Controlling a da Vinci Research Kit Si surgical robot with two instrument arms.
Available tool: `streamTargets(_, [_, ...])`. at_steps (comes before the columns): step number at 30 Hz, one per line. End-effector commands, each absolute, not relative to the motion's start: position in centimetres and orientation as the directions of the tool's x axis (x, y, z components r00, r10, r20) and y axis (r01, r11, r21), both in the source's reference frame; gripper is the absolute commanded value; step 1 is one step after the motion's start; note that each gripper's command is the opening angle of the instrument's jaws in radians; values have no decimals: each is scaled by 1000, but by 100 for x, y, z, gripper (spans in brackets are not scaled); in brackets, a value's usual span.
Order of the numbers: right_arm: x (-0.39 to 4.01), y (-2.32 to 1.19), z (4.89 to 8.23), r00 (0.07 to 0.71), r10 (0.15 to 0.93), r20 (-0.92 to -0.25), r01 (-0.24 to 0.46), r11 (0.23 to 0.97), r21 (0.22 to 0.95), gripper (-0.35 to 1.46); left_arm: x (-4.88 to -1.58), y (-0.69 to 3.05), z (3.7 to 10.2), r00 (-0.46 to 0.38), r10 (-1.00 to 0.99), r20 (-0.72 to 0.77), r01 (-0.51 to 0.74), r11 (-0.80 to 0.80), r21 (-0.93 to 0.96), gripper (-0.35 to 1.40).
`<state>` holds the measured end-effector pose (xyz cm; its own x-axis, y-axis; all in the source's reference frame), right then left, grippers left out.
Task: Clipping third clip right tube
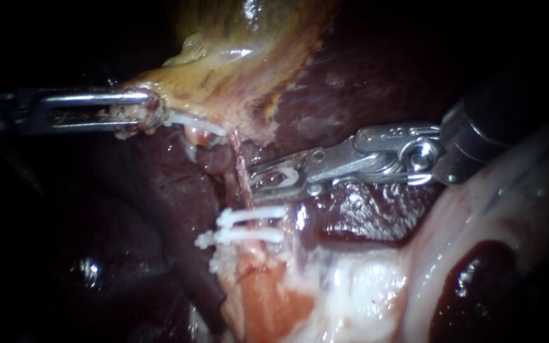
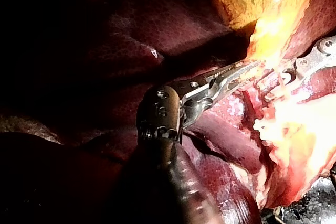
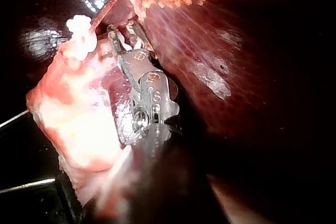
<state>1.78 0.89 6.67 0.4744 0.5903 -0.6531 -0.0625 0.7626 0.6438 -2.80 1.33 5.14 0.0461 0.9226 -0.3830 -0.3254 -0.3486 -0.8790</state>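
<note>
The thin reddish right tube (image 1: 241, 166) runs down from the yellowish gallbladder (image 1: 236, 57). Two white clips (image 1: 252, 215) (image 1: 243, 236) lie across it lower down. My right instrument (image 1: 257, 180) comes in from the right. Its jaws stand a little apart, hold a white clip (image 1: 285, 176), and reach the tube just above the two placed clips. My left instrument (image 1: 150, 114) is shut on the gallbladder's edge and pulls it leftward. The right wrist view shows the right instrument (image 3: 123, 35) beside the clip ends (image 3: 79, 30). The left instrument (image 2: 247, 70) also shows in its own wrist view.
Dark red liver (image 1: 363, 70) lies behind and around the tube. Another white clip (image 1: 195, 122) sits beside the left instrument's tip. Pale fatty tissue (image 1: 363, 279) fills the lower right, with pinkish tissue (image 1: 268, 298) below the clips.
</note>
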Motion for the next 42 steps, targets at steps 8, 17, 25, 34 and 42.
streamTargets(8, [183, 90, 667, 426, 634, -646, -76, 736, 673, 49, -279, 133, 513, 46, 923, -383, -325, -349, -879, -35])
streamTargets(17, [169, 99, 658, 418, 641, -644, -87, 733, 674, 50, -278, 133, 513, 45, 923, -383, -324, -349, -879, -35])
streamTargets(25, [139, 119, 633, 392, 666, -635, -77, 711, 699, 50, -277, 133, 513, 45, 923, -383, -324, -349, -879, -35])
streamTargets(34, [136, 110, 605, 365, 677, -639, 17, 682, 731, 50, -276, 133, 513, 45, 923, -383, -324, -349, -879, -35])
streamTargets(42, [158, 107, 600, 351, 690, -633, 12, 673, 740, 50, -277, 133, 513, 45, 923, -383, -324, -349, -879, -35])
